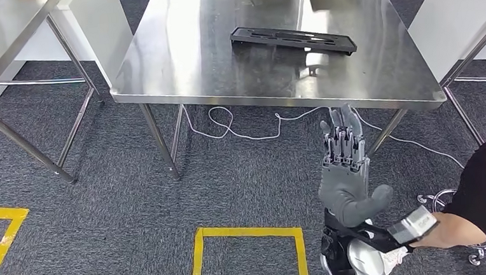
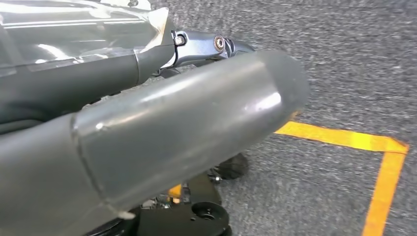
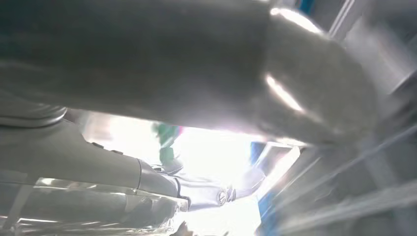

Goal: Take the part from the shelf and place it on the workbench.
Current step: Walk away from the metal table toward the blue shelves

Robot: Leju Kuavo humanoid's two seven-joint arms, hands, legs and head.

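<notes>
Right hand (image 1: 348, 182) is up in the head view, palm toward the camera, fingers (image 1: 344, 138) stretched straight and lying close side by side, holding nothing at all. Beyond the fingertips and a little to their left, there's the part (image 1: 293, 40): a flat black tray-like piece, already lying on the steel surface (image 1: 178, 65), well apart from the hand. So, judging by how things lie, the placing looks done.

Just behind the hand, at the wrist, a person's bare leg in dark shorts is close to a small grey box (image 1: 412, 223) fixed there. Under the fingers, a white cable (image 1: 240, 128) loops on the carpet between the table legs.

Left hand (image 2: 187, 128) shows as a thick grey thumb close to the wrist camera, over grey floor with a yellow tape line (image 2: 344, 137); whether its fingers are spread or curled, I cannot tell.

What could go wrong? The raised arm sits near the table edge, so a forward swing could knock the rim or slide the part. With someone's leg near the wrist, any sudden arm move risks a bump. And that loose cable is a snag for stepping feet.
</notes>
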